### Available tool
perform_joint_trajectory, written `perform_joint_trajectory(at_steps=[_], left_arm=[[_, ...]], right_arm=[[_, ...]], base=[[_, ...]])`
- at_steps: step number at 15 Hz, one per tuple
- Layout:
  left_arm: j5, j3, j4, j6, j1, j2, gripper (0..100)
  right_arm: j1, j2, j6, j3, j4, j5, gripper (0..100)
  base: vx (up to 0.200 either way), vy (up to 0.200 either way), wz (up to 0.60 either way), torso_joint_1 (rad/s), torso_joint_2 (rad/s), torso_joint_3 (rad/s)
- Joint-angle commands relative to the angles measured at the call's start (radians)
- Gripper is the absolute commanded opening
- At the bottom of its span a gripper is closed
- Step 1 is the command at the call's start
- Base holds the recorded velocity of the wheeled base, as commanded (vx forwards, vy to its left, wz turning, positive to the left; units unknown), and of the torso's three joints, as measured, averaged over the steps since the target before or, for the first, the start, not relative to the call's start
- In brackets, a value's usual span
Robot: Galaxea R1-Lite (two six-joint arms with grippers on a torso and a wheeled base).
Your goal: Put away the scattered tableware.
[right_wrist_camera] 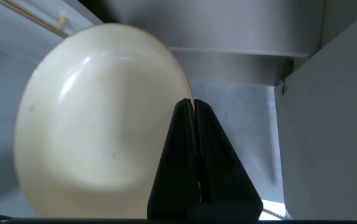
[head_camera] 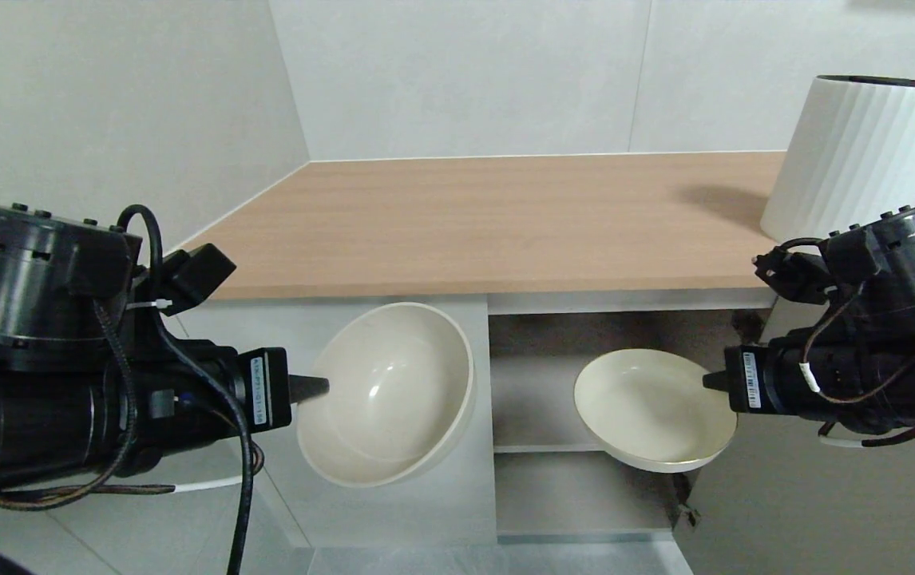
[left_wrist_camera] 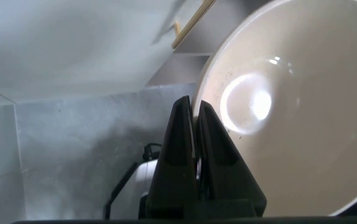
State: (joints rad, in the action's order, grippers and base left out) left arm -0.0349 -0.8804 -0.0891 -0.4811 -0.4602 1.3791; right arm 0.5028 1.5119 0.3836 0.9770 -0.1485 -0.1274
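Grippers first. Left gripper (head_camera: 315,387) is clamped tight on the rim of a bowl (head_camera: 390,391). The bowl hangs in the air on its side, with its hollow facing the head camera, in front of the white panel (head_camera: 433,511) left of the open cabinet (head_camera: 537,399). Right gripper (head_camera: 709,382) is clamped the same way on the rim of a plate (head_camera: 649,407). The plate is tilted and sits at the cabinet mouth, over the shelf (head_camera: 541,449); I cannot tell if it is inside.

The rim pinch is likely chosen because an edge is all these narrow fingers can hold. The tilted plate looks lined up for the shelf, and the bowl looks parked to one side.

Head view gives the layout: both pieces below the counter (head_camera: 505,216), and a ribbed white container (head_camera: 865,152) on the counter's right end. Wrist views add the grip detail. Each shows two dark fingers with the thin rim between them, and the right one shows the cabinet wall beyond the plate.
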Motion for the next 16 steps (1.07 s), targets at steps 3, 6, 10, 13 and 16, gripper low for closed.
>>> perform_joint_trajectory(at_steps=[3,6,10,13,16], left_arm=[[0.0,0.001,0.0,-0.001,-0.002,0.001,0],[0.0,0.001,0.0,-0.001,-0.002,0.001,0],[-0.002,0.001,0.0,0.001,-0.006,0.001,0],[-0.003,0.001,-0.001,-0.001,-0.021,0.003,0],[-0.002,0.001,-0.001,-0.002,-0.023,0.017,0]], right_arm=[[0.0,0.008,0.0,-0.001,0.0,-0.001,0],[0.0,0.01,0.0,-0.001,0.0,0.0,0],[0.0,0.021,-0.002,0.0,0.0,0.0,0],[0.0,0.094,-0.002,0.009,0.006,-0.004,0],[0.0,0.232,0.008,0.0,0.142,-0.006,0]], base=[[0.0,0.0,0.0,-0.137,0.45,0.326],[0.0,0.0,0.0,-0.093,0.43,0.323],[0.0,0.0,0.0,-0.023,0.12,0.088],[0.0,0.0,0.0,0.0,0.0,0.0],[0.0,0.0,0.0,0.0,0.0,0.0]])
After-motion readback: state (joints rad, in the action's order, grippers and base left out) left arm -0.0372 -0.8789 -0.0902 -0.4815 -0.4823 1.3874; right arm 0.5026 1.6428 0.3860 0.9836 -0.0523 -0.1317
